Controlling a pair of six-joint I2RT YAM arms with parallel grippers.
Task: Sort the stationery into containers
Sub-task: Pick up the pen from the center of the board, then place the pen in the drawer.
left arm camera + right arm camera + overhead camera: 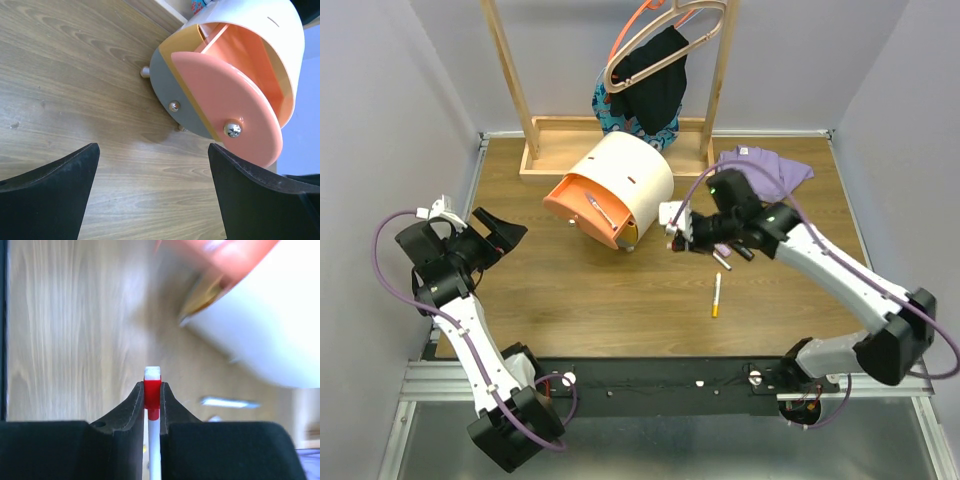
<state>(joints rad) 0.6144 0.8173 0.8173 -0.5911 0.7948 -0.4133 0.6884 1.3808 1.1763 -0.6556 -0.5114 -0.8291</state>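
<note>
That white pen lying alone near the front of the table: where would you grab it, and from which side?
Mid-barrel, from straight above. The white pen lies flat on the table, running roughly near to far, so the pinch would likely best close across it from its left and right, where bare wood shows on both sides.

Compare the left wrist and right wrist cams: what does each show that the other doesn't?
Left wrist only: the left hand, open with nothing between its fingers, the grey drawer front, and the chrome knobs on the drawer faces.
Right wrist only: the right hand shut on a red-capped white pen.
Both: the cream chest, its pulled-out orange drawer (only a blurred patch at the top of the right wrist view), and the wooden table.
</note>
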